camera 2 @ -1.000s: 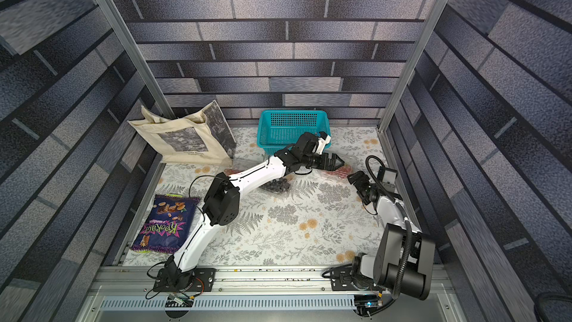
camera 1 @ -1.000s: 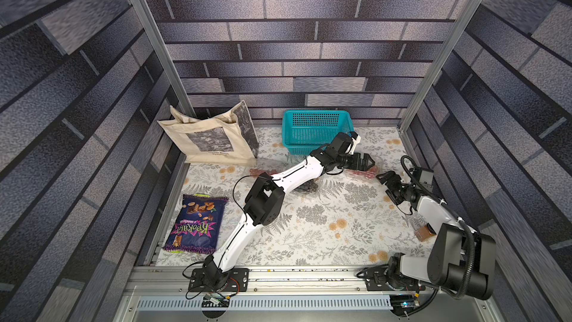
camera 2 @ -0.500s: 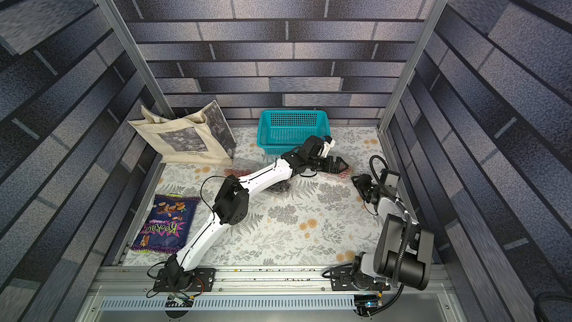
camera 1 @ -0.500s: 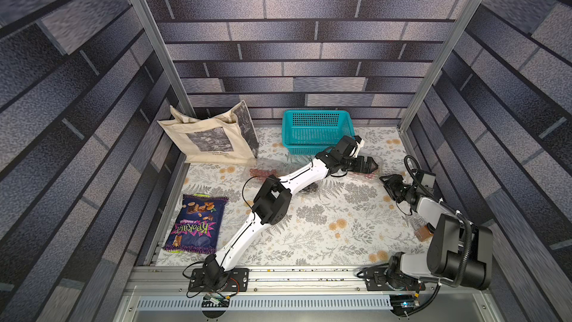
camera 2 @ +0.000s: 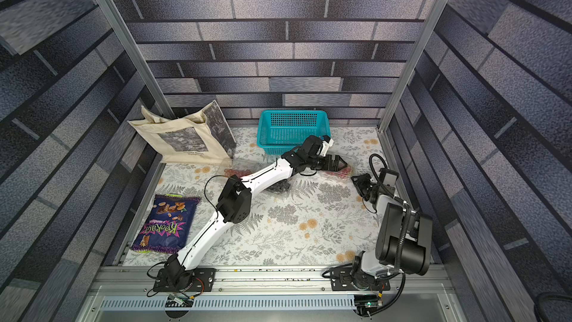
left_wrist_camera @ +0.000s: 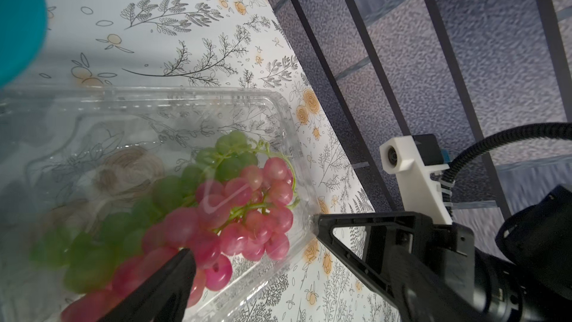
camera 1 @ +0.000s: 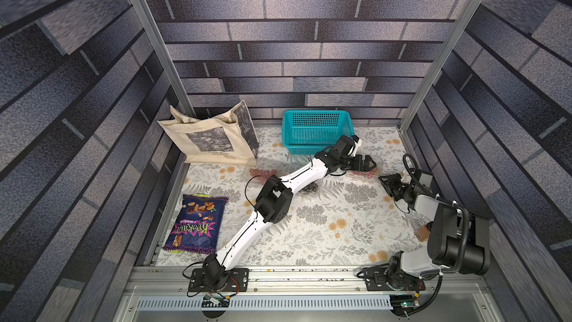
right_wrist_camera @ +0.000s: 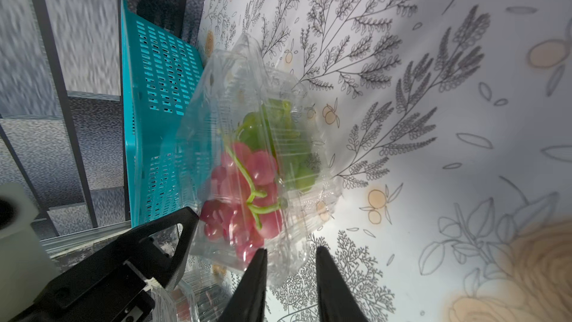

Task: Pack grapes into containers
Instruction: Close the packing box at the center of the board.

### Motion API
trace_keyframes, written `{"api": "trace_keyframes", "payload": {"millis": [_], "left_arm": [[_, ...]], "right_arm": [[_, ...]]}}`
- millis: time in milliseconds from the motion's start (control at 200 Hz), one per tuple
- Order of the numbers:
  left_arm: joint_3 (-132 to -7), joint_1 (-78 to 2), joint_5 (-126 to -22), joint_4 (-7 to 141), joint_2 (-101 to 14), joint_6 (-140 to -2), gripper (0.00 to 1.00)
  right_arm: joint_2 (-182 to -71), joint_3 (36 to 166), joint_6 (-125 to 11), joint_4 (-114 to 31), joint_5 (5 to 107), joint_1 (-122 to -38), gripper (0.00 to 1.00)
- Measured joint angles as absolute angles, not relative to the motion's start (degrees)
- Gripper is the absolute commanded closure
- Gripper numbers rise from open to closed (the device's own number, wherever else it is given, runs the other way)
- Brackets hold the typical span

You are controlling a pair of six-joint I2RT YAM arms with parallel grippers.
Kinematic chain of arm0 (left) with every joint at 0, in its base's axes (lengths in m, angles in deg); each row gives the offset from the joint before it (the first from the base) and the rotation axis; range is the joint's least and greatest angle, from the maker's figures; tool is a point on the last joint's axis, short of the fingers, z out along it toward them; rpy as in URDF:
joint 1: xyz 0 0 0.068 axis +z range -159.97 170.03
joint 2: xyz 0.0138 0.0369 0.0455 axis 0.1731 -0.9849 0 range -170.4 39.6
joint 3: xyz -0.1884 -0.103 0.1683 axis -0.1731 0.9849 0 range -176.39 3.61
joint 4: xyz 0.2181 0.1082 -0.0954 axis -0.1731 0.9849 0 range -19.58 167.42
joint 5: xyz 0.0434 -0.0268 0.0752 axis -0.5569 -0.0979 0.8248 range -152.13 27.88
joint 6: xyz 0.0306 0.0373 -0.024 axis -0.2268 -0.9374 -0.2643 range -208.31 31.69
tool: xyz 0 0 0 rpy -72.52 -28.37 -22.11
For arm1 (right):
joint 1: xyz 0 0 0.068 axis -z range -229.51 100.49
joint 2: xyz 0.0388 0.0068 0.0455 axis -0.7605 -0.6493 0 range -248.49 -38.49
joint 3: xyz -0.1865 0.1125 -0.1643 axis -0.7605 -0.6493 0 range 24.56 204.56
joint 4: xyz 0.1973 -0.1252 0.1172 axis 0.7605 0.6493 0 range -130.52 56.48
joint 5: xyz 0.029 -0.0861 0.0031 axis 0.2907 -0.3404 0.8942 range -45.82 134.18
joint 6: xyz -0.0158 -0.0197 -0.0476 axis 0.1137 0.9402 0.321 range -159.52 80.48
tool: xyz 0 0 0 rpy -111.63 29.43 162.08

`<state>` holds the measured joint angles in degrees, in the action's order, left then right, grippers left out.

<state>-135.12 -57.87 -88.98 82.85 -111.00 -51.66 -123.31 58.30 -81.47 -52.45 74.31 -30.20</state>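
In both top views the container [camera 1: 362, 175] [camera 2: 336, 173] holding red grapes [camera 1: 366, 173] lies right of centre, just below the teal basket [camera 1: 315, 131]. The left gripper [camera 1: 366, 162] is spread wide over it and the right gripper [camera 1: 385, 181] is at its right end; with both arms so close, a small misjudged move could knock them together. In the left wrist view one finger [left_wrist_camera: 167, 283] of the left gripper sits over the pink and green berries [left_wrist_camera: 244, 212], touching or just above them, I cannot tell which. It could bruise them or snag the stem and pull the bunch out. A finger [left_wrist_camera: 356, 233] of the right gripper has its tip on the box's corner. In the right wrist view the right gripper [right_wrist_camera: 291, 261] has its jaws narrow, with the clear corner lip [right_wrist_camera: 288, 269] between them; whether they actually pinch it I cannot tell. That thin plastic may buckle or slip free, and the light box could then skid across the floral tabletop [right_wrist_camera: 433, 119] towards the basket [right_wrist_camera: 154, 88]. The lid [right_wrist_camera: 223, 82] looks partly raised and may shut on fruit or on the left finger [right_wrist_camera: 173, 236]
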Motion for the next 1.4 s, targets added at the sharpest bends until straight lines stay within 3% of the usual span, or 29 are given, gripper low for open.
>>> {"api": "trace_keyframes", "payload": {"millis": [471, 1397], "left_arm": [[-135.30, -57.54, -89.19, 82.82, -111.22, -51.40, 0.00], [-135.47, -57.10, -89.37, 82.78, -111.42, -51.20, 0.00]], "right_arm": [[-125.95, 58.30, -82.83, -57.65, 74.75, -30.20, 0.83], [-130.30, 57.33, -85.08, -68.12, 76.94, -30.09, 0.87]]}}
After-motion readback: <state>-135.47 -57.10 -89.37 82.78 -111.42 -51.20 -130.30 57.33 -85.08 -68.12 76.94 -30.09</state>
